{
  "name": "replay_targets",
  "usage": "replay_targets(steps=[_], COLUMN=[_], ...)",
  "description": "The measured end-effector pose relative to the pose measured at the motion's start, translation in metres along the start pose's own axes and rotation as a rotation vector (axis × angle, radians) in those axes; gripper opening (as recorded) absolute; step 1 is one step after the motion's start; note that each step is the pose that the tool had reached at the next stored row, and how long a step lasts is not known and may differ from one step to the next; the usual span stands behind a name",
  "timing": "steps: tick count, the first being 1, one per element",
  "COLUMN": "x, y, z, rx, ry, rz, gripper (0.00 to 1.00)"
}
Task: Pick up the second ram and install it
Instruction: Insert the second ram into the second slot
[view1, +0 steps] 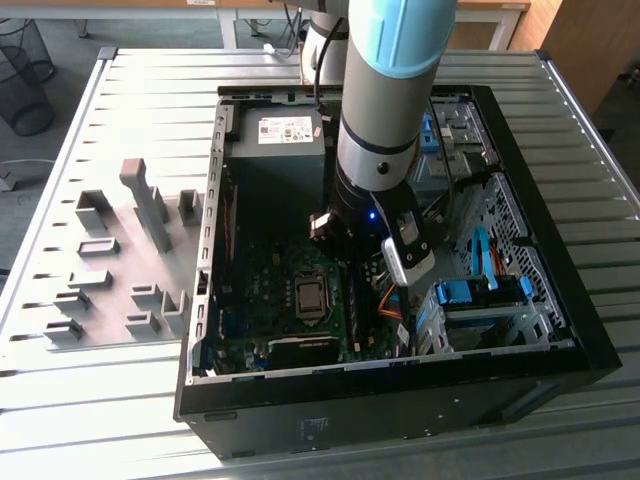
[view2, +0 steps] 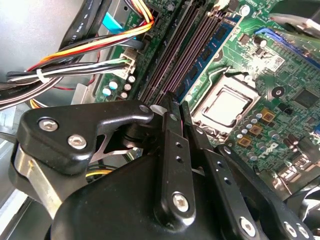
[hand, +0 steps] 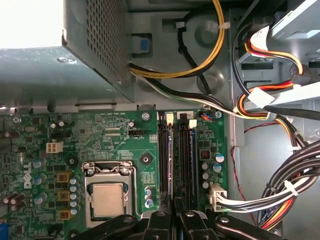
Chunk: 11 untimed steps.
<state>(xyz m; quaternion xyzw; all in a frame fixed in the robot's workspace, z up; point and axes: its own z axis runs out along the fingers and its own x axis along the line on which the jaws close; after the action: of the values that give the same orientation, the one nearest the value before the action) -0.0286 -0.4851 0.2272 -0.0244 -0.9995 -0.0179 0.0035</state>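
The second ram (hand: 173, 160) stands on edge in a black slot of the green motherboard (hand: 115, 140), beside the processor socket (hand: 107, 197). My gripper (hand: 174, 204) is shut on it near mid-length, and its black fingers (view2: 170, 150) come together at the slot line in the second wrist view. That view also shows a blue-green strip with dark chips (view2: 202, 62) along the slots' socket side. In the exterior view the arm (view1: 380, 150) reaches down into the open computer case (view1: 560, 340), over the motherboard's slot area.
Bundled power cables (hand: 280, 195) run close beside the slots. The grey power supply (view1: 275, 150) sits at the back of the case, and blue drive-bay latches (view1: 470, 292) lie toward the exterior view's right. Grey holder blocks (view1: 150, 210) stand on the slatted table outside the case.
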Motion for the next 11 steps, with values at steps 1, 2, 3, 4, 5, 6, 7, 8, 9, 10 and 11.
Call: replay_targets(steps=[1,2,3,4,5,6,7,8,9,10,11], x=[0.0000,0.0000,0.0000,0.0000,0.0000,0.0000,0.0000,-0.0001,-0.0001,-0.0002,-0.0003], y=[0.0000,0.0000,0.0000,0.0000,0.0000,0.0000,0.0000,0.0000,0.0000,0.0000,0.0000], z=[0.0000,0.0001,0.0002,0.0002,0.0003,0.0005,0.0007,0.0008,0.0013,0.0017,0.0021], rx=[-0.0004,-0.0006,-0.0010,-0.0011,-0.0009,-0.0009,-0.0010,-0.0009,-0.0011,-0.0012,-0.0010], ry=[0.0000,0.0000,-0.0001,-0.0001,-0.0001,0.0000,-0.0001,0.0000,-0.0001,-0.0001,0.0001], rz=[0.000,0.000,0.000,0.000,0.000,0.000,0.000,-0.001,-0.001,-0.002,-0.005], gripper=[0.14,0.14,0.14,0.14,0.14,0.14,0.14,0.14,0.14,0.14,0.14])
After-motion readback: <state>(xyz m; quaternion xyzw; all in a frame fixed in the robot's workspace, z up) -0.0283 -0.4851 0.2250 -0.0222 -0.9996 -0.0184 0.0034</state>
